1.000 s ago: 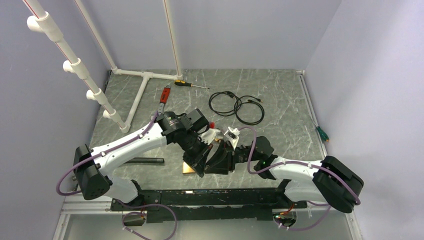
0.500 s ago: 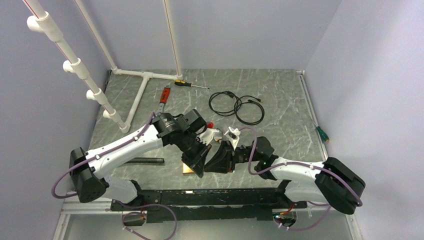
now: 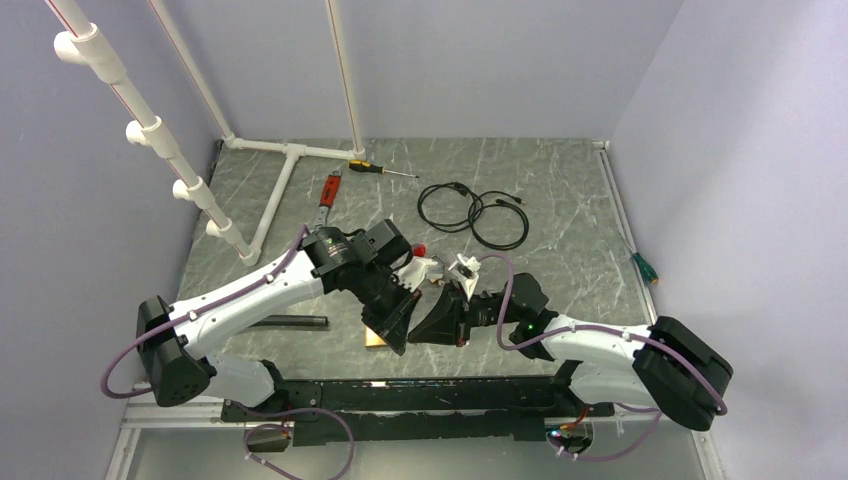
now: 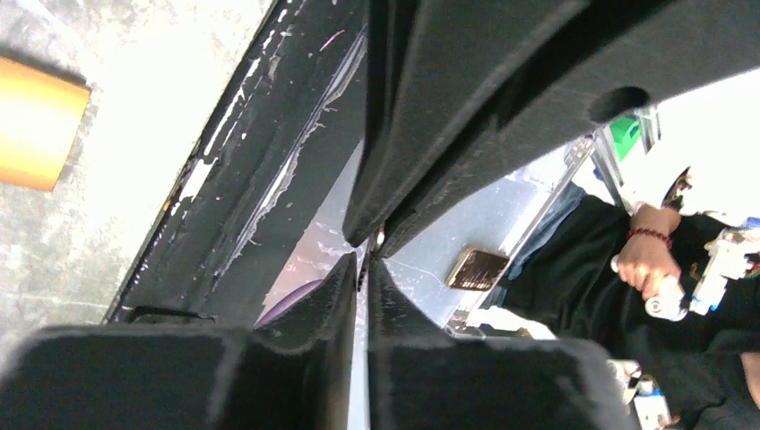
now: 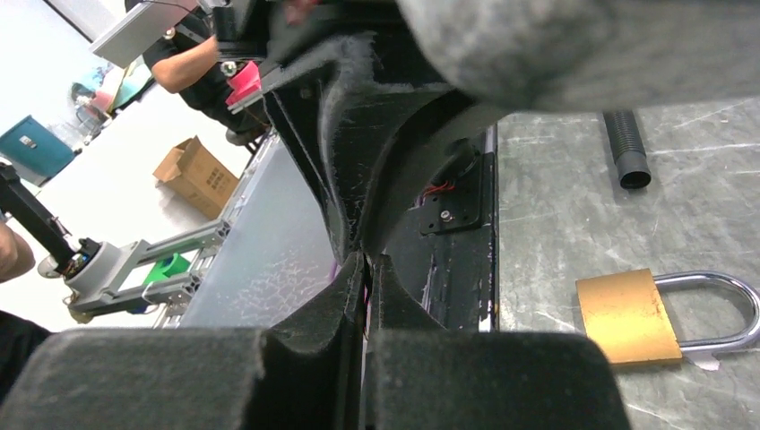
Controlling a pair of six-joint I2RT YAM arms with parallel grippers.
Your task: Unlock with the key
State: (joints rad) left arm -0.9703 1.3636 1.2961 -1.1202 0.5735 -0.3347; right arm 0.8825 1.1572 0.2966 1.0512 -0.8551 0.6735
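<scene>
Two brass padlocks (image 5: 625, 315); left gripper (image 4: 366, 262) and right gripper (image 5: 364, 262), two sets of jaws, both closed

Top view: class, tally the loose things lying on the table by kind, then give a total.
Screwdriver: 1
Red-handled tool: 1
Black cable: 1
Brass padlock: 2
Black tube: 1
Green-handled tool: 1
Total: 7

- The black left hand (image 4: 363, 265) and right hand (image 5: 363, 262) are pressing their pads together; whether anything is sitting between them is not showing.
- The square brass padlock (image 3: 376, 339) is lying mostly under the two hands in the overhead view.
- Its curved steel shackle (image 5: 717, 309) is running off the right wrist view's right edge.
- The left wrist view is blurring and cropping the padlock's body.
</scene>
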